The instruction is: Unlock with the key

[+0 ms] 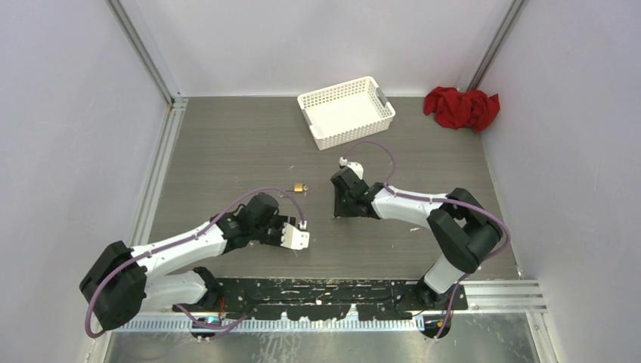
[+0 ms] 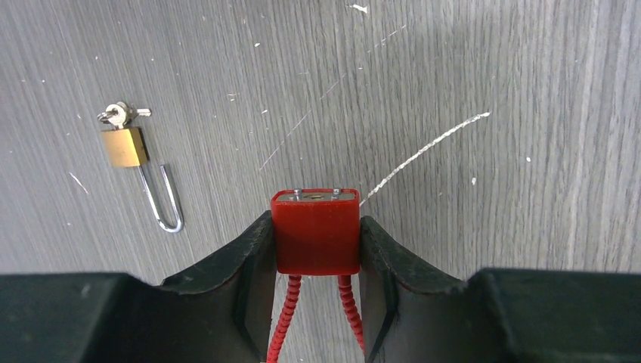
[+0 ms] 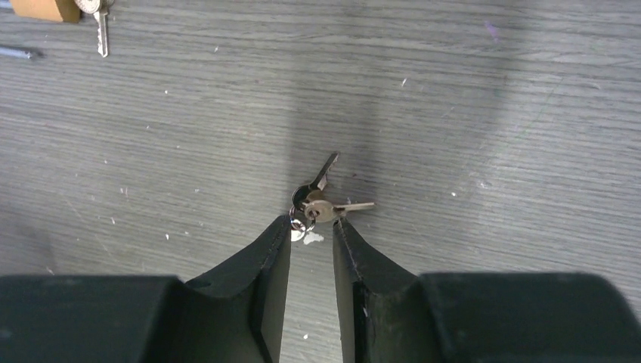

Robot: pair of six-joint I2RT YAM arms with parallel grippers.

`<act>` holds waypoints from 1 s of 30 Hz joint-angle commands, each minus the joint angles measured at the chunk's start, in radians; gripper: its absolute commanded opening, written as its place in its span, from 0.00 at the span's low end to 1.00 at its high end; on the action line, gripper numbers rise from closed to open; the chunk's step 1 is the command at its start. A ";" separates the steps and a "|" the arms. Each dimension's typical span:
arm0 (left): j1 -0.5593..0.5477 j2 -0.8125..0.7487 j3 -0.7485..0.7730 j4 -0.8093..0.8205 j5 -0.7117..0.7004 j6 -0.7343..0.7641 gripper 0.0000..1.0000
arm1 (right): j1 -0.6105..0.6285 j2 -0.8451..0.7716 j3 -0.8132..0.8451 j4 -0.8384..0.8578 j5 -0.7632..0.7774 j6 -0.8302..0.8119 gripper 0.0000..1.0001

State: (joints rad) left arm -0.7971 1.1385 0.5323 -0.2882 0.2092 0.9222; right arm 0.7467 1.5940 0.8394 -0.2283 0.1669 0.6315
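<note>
My left gripper (image 2: 315, 224) is shut on a red padlock (image 2: 315, 234) with a red cable shackle, held above the table with the keyhole end facing away. In the top view the left gripper (image 1: 297, 238) sits left of centre. A bunch of small keys (image 3: 321, 203) on a ring lies on the table just past my right gripper's (image 3: 312, 224) fingertips. Its jaws are a narrow gap apart, with nothing between them. In the top view the right gripper (image 1: 338, 214) points down at the table.
A brass padlock (image 2: 125, 145) with its shackle swung open and a key in it lies on the table; it shows in the top view (image 1: 300, 186). A white basket (image 1: 346, 111) stands at the back and a red cloth (image 1: 461, 107) lies at the back right.
</note>
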 commanded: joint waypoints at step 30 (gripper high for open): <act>0.001 -0.052 -0.120 0.129 0.036 0.026 0.00 | 0.048 0.021 0.092 -0.038 0.205 0.058 0.35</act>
State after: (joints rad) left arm -0.7971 1.1042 0.4248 -0.2283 0.2192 0.9440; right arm 0.7895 1.6730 0.9321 -0.2760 0.3328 0.6617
